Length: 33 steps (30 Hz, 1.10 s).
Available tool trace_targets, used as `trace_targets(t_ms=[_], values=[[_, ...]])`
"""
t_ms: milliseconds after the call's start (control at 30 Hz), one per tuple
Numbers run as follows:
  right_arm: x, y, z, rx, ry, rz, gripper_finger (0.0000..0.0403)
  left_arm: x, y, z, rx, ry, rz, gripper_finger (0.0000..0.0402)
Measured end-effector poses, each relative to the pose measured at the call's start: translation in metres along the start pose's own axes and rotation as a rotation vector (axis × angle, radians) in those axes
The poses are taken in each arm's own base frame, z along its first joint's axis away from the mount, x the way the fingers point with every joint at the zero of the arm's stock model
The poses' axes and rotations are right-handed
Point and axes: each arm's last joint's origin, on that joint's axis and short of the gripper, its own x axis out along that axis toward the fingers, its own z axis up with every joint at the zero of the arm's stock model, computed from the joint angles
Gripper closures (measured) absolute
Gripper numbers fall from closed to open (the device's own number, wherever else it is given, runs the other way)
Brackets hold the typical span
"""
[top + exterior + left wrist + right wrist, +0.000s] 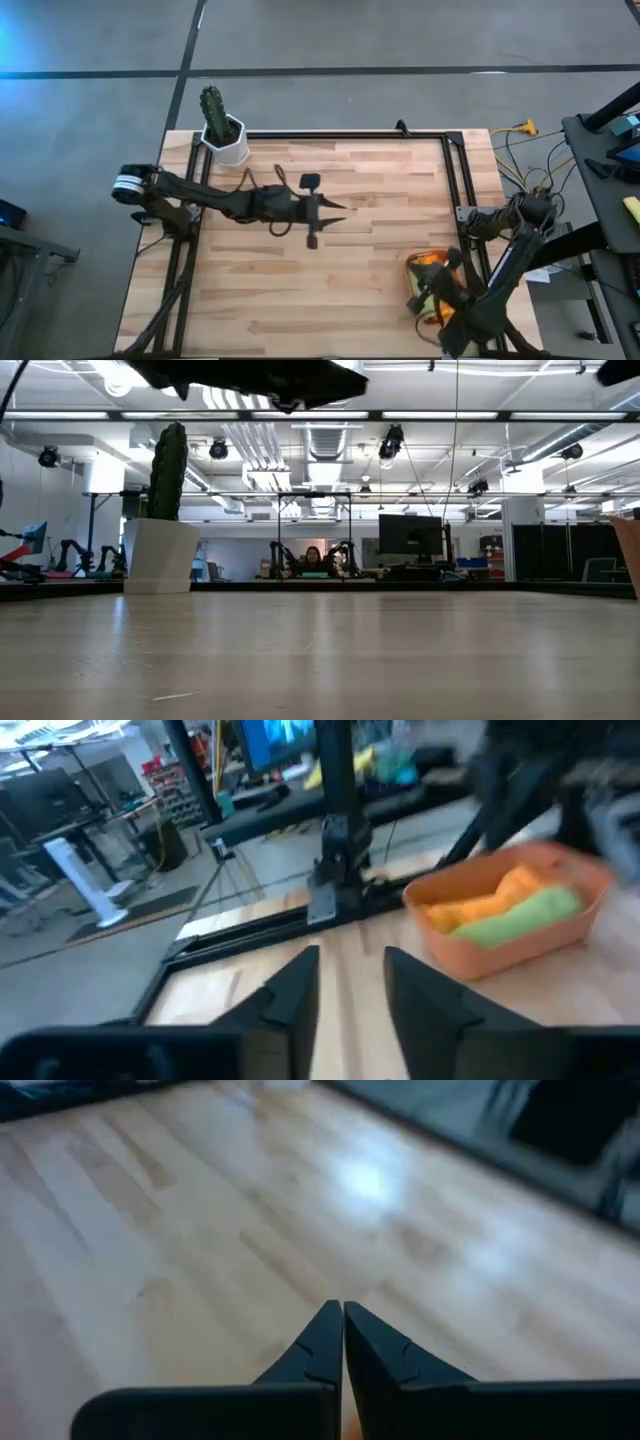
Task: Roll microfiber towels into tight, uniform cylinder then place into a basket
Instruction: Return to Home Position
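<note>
Since both rolled towels are already lying in the basket (520,948), the packing is looking finished. What is left seems to be only drawing the arms back to rest. The orange towel (478,902) and the green towel (525,915) are sitting side by side inside it as short rolls, touching along their length. They are looking alike in thickness, though how tightly they are wound I cannot tell. Laid parallel like this, they are filling the basket without hanging over its rim. The basket is standing by the right-hand edge of the table (300,300), next to the black frame rail, where the right arm is reaching it easily.

The left gripper (311,210) is hanging above the middle of the table, well apart from the basket. Its fingers are spread and holding nothing, which suits an arm with no further work. The right gripper (343,1342) is showing its fingers pressed together on nothing, looking down at bare wood. In the high view the right arm is crossing over the basket and hiding part of it. Any pull-back is calling for a clean lift, so the arm is not nudging the basket.

The white pot (230,143) with its cactus (212,105) is standing at the far left corner, out of both arms' way.
</note>
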Motion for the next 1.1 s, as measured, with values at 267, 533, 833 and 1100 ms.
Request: trace_targets(t_ms=[267,533,833,1100], values=[[0.031,-0.067,0.009,-0.105,-0.188,0.121,0.0395,-0.043,0.000,-0.019,-0.168,-0.096,0.060,0.0396],[0.071,-0.096,0.034,-0.193,-0.232,0.454,0.0395,-0.053,0.003,-0.024,-0.222,-0.100,0.145,0.0400],[0.128,-0.167,0.026,-0.105,-0.287,0.477,0.0395,-0.065,0.018,-0.044,-0.282,-0.181,0.076,0.0401],[0.149,-0.194,-0.008,0.006,-0.428,0.458,0.0394,-0.102,0.021,-0.093,-0.350,-0.160,0.115,0.0401]])
